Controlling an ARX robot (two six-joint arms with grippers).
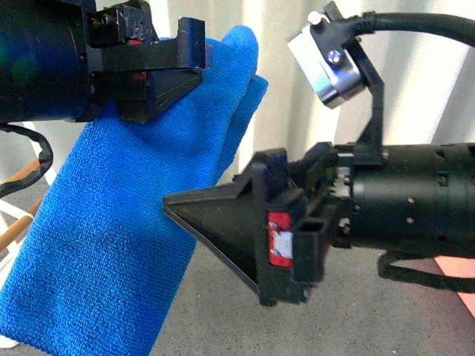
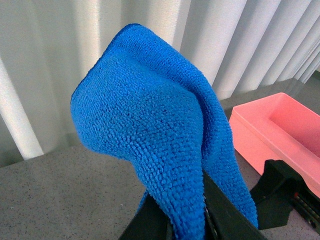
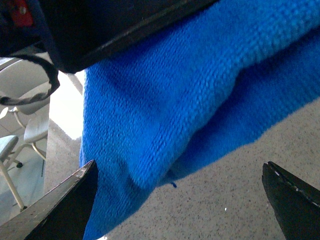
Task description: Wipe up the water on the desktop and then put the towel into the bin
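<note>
1. The left gripper (image 1: 180, 68) is high above the dark grey, speckled, stone-like desktop (image 1: 223, 311). Its jaws are pressed together on one upper edge of the bright blue, fuzzy microfibre towel (image 1: 111, 222).
2. The towel hangs down from this grip in a long soft fold, on the robot's left side. Its top edge stands up above the black fingers (image 2: 227, 220), as the left wrist view shows.
3. I cannot tell if the lowest corner of the towel touches the desktop.
4. The right gripper (image 3: 180, 165) is lower and points toward the hanging towel, very near to it. Its jaws are spread wide and hold nothing; the two black fingertips (image 3: 70, 205) are well apart, with the towel and the bare desktop between them.
5. The salmon-pink rectangular plastic bin (image 2: 280, 130) stands on the desktop on the robot's right side, apart from the towel. The part of its inside that shows is empty.
6. A white pleated curtain (image 2: 50, 75) closes the scene behind the desktop.
7. At the left edge of the front view a piece of a white chair with wooden legs (image 1: 16, 231) shows beside the towel.
</note>
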